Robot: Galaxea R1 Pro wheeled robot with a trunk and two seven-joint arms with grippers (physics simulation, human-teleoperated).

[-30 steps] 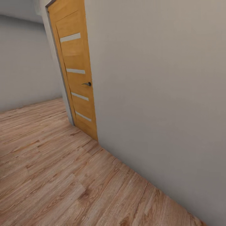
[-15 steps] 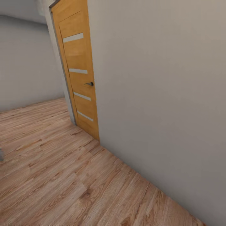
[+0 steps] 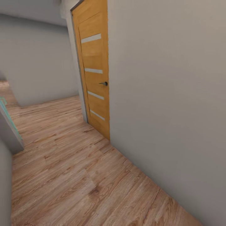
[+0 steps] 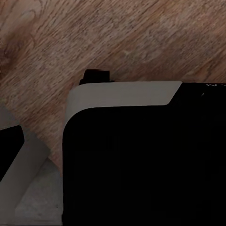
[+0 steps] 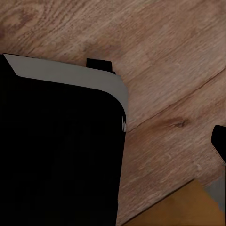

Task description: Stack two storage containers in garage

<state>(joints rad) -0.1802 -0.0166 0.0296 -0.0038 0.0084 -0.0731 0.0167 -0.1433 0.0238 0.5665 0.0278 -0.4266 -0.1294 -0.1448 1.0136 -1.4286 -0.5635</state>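
Observation:
The two storage containers are out of view, and so is the garage. I am on a light wood plank floor (image 3: 69,175) in a passage. In the left wrist view a dark part (image 4: 8,150) shows at the frame's edge beside my black, grey-edged base (image 4: 141,160). The right wrist view holds a similar dark tip (image 5: 219,141) and the base (image 5: 56,150). Neither view lets me judge whether the grippers are open or shut.
A grey wall (image 3: 169,103) runs close along my right. An orange wooden door (image 3: 94,66) with a dark handle (image 3: 103,83) stands shut ahead. At the left are a grey wall corner (image 3: 5,188) and a teal-edged panel (image 3: 9,122). The passage goes on past the door.
The whole head view has shifted: the door now sits further right and the grey corner with the teal edge has come in at the left. That is my own motion.

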